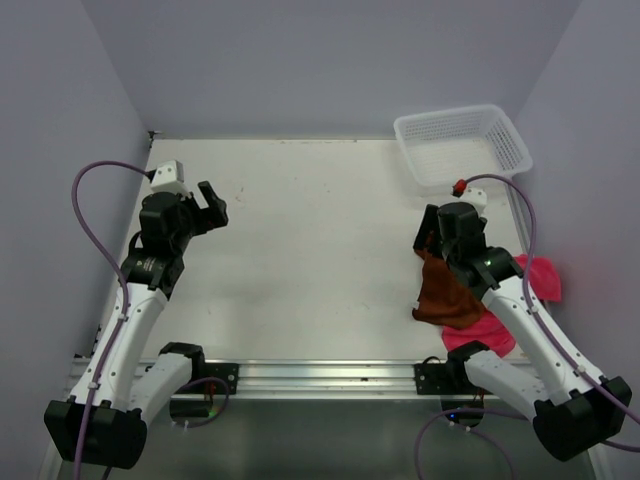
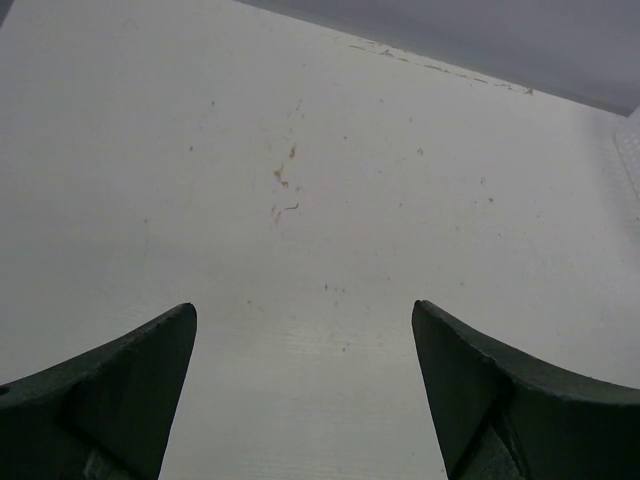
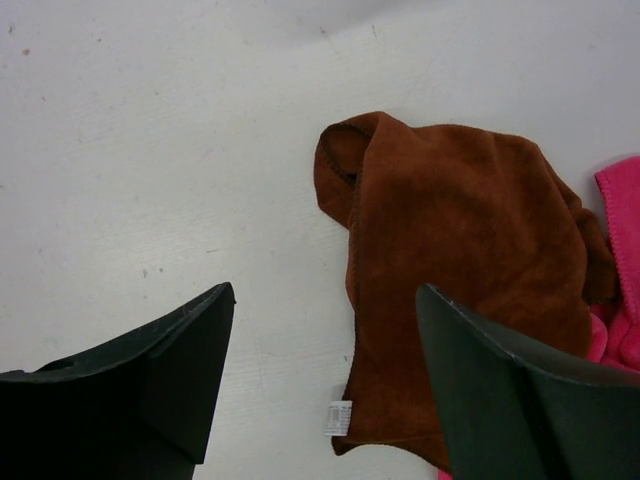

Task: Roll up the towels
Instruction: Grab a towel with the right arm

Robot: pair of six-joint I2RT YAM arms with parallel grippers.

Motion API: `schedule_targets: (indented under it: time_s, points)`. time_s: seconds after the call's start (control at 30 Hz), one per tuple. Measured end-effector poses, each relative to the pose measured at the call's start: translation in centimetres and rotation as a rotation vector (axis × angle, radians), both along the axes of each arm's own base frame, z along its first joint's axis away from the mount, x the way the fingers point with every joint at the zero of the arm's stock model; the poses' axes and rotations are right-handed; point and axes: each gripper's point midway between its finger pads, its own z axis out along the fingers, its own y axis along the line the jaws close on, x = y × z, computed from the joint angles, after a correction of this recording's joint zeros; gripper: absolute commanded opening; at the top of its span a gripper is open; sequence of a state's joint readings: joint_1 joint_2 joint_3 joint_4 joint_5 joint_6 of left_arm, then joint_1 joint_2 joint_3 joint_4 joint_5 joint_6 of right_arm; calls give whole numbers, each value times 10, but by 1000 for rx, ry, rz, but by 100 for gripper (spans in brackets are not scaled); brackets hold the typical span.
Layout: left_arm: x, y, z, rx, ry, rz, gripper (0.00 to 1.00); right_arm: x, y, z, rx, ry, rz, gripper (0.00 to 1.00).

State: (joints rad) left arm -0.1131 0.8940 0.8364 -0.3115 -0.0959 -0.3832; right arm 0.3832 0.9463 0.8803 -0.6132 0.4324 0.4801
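**Both towels crumpled at my right, both hands open**

The rust-brown towel (image 1: 447,295) lies in a loose, crumpled heap on the desk (image 1: 320,260). It sits on the right side toward the near edge, partly beneath my right arm. From my right wrist, its upper end (image 3: 460,260) is folded over into a rounded lip. A small white label (image 3: 338,417) pokes out at its lower left edge.

The pink towel (image 1: 485,330) lies bunched under and beside the brown one. From above it shows on both sides of my forearm, one part toward the desk's right edge and another close to the front rail. In the wrist view only a strip of it (image 3: 622,215) appears at the right border. Neither towel is rolled.

My right hand (image 1: 430,238) hangs over the far end of the brown towel. Its fingers are spread wide and grip nothing (image 3: 325,290). Between them I see bare desk and the towel's left edge. I cannot tell whether the right finger touches the cloth.

My left hand (image 1: 210,205) is well apart from the towels, over the left side of the desk. It is also spread wide and holds nothing (image 2: 303,310). Below it is bare desk with a few small brownish marks (image 2: 283,180).

A white mesh basket (image 1: 505,140) sits at the far right corner, beyond my right hand and apart from both towels.
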Motion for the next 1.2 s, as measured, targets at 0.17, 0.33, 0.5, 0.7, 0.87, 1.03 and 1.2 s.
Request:
schedule_targets:
  time_s: [0.17, 0.33, 0.5, 0.7, 0.87, 1.03, 1.2]
  points:
    - [0, -1, 0, -3, 1, -8, 100, -1, 0, -2, -8, 9, 9, 85]
    - [0, -3, 0, -7, 2, -18, 100, 0, -7, -17, -61, 69, -27, 84]
    - [-1, -3, 0, -5, 4, -15, 100, 9, -9, -52, -92, 181, -63, 79]
    - [-3, 0, -1, -1, 9, -2, 80, 21, -15, -91, -99, 269, -99, 74]
    - [-4, 0, 3, 1, -3, -4, 90, 24, -20, -121, -107, 335, -121, 63]
    - [-4, 0, 3, -1, -3, -3, 95, 25, -24, -135, -110, 370, -131, 26]
    - [-4, 0, 2, -1, -3, -3, 95, 26, -24, -134, -97, 363, -135, 1]
